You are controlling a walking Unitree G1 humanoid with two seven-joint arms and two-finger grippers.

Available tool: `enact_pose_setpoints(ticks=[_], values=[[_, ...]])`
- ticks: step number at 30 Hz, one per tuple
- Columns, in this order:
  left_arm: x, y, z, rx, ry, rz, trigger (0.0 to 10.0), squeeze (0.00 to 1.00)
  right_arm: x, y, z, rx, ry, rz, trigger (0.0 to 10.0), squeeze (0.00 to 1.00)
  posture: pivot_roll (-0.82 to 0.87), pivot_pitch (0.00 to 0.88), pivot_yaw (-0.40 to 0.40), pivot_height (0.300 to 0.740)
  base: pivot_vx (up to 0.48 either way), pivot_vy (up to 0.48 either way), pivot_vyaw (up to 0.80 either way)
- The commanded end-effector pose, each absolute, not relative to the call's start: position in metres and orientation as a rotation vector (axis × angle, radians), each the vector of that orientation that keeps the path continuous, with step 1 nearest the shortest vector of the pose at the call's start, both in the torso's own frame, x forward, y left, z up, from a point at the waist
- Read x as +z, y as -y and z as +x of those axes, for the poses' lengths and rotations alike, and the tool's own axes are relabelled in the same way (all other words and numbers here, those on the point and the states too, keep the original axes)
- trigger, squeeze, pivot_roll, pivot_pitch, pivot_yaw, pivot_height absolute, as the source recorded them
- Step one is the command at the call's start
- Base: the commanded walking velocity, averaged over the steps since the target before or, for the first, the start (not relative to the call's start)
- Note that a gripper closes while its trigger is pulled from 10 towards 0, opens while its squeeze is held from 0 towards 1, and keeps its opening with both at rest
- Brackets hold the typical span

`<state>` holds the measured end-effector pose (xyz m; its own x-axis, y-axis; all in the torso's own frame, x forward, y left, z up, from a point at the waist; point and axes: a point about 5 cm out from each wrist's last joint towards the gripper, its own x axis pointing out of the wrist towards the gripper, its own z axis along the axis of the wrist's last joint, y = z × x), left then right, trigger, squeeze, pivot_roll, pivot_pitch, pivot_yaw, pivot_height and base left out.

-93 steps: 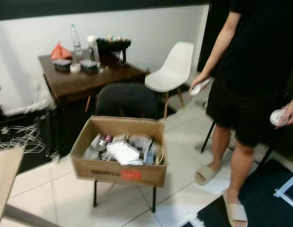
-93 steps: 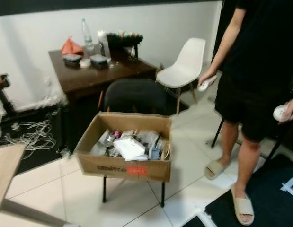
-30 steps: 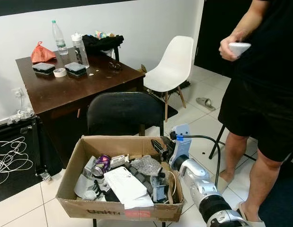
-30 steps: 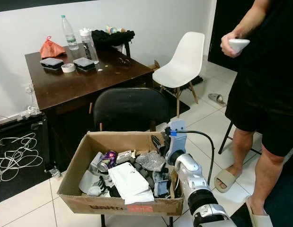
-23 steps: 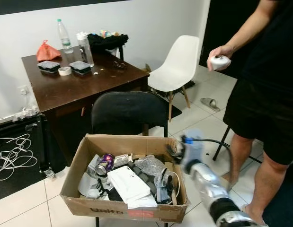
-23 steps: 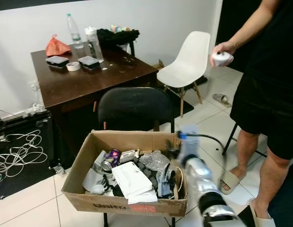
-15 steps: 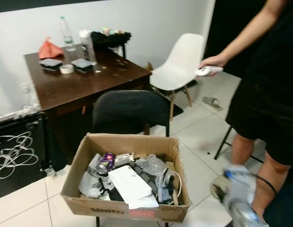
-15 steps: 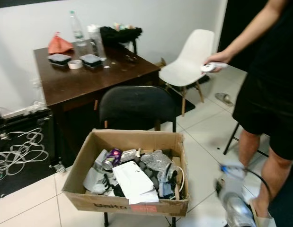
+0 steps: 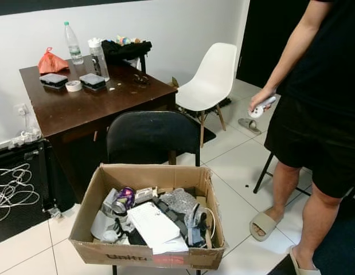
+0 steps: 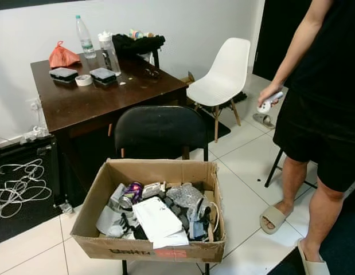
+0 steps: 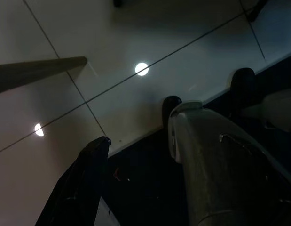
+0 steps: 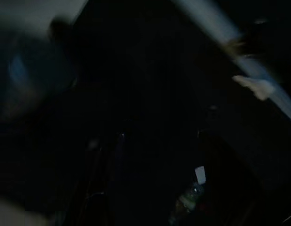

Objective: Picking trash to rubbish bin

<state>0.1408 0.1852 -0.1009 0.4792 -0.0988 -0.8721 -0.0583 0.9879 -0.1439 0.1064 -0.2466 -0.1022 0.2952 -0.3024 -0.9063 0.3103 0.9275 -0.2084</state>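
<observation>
Cardboard box (image 9: pixel 102 252) full of trash (image 9: pixel 155 223) on a black chair (image 9: pixel 149 136), dark worktop (image 9: pixel 85 103) behind it. Person (image 9: pixel 318 114) standing at right on the floor (image 9: pixel 237 166). Left jaws hanging over dim floor, state impossible to tell; right wrist view too dark

Standing person in black shirt and shorts (image 9: pixel 315 114): head and right side cut off by the frame. Open brown cardboard box of mixed trash (image 9: pixel 108 252): lower front edge in full view; it hides the seat of the black chair (image 9: pixel 151 137). Right wrist view: dark and blurred, contents indistinct. Items on the dark wooden desk (image 9: pixel 85 109): bottles, an orange bag, black containers, a roll of tape.
</observation>
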Motion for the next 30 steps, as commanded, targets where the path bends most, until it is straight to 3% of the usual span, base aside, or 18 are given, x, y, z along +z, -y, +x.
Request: enact_pose_setpoints(ticks=[1,6,15,30], values=[[-0.103,-0.193,0.133,0.002,-1.105,-0.153,10.0,0.00,-0.107,0.236,0.099,-0.322,-1.263,-0.016,10.0,0.00,-0.12,0.094,0.057,0.740,-0.311,0.000,0.00],[-0.103,-0.194,0.133,0.003,-1.105,-0.148,10.0,0.00,-0.108,0.230,0.102,-0.272,-1.271,-0.046,10.0,0.00,-0.10,0.084,0.053,0.740,-0.326,0.000,0.00],[-0.103,-0.192,0.135,0.018,-1.098,-0.156,10.0,0.00,-0.100,0.221,0.135,-0.092,-1.222,-0.160,10.0,0.00,-0.08,0.070,0.032,0.740,-0.325,0.000,0.00],[-0.106,-0.192,0.126,0.029,-1.115,-0.167,10.0,0.00,-0.104,0.217,0.124,-0.017,-1.262,-0.225,10.0,0.00,-0.07,0.080,0.025,0.740,-0.323,0.000,0.00]])
